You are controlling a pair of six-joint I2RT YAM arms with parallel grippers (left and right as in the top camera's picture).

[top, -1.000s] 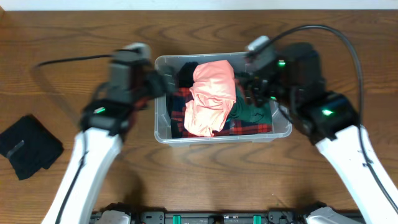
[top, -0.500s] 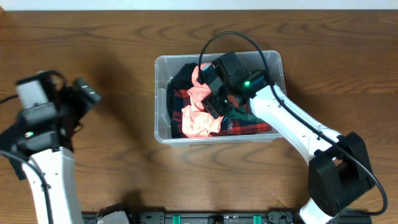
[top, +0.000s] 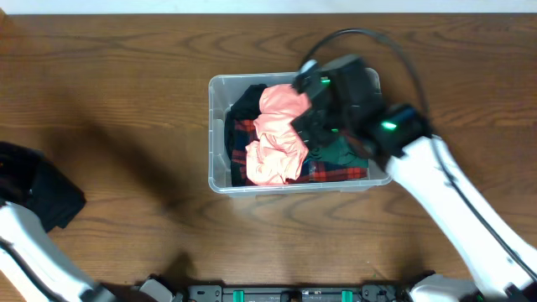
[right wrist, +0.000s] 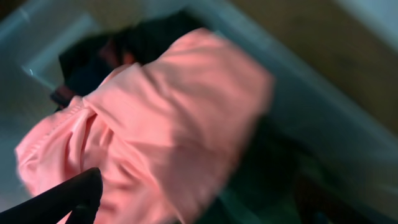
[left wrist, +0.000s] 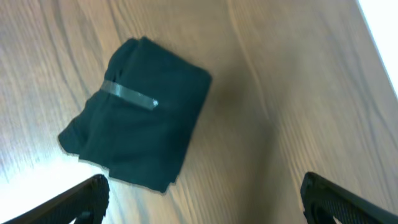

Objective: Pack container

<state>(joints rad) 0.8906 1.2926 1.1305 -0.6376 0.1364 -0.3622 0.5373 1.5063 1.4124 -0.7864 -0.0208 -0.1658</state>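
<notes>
Overhead: the container [top: 216,143] sits mid-scene on the table [top: 126,101], heaped with clothes. The right arm [top: 403,138] hangs over its right half, likely to settle the pink garment [top: 277,143].

Left wrist: the left gripper [left wrist: 205,183] hovers spread wide above a black cloth [left wrist: 140,115] at far left, probably the next piece.

Right wrist: only one finger [right wrist: 74,196] of the right gripper [right wrist: 202,202] shows, so I cannot tell its state.

The container [top: 216,134] is set at the middle of the table [top: 126,84], and a heap of clothes is held in it. The topmost garment [top: 277,138] is laid across the heap's middle, with other clothes [top: 340,159] under it and on both sides. The right gripper [top: 309,126] is held over the container's right half. A folded cloth [left wrist: 140,112] is laid on the table well to the container's left, with the left gripper [left wrist: 205,199] held near it, apart from it.
</notes>
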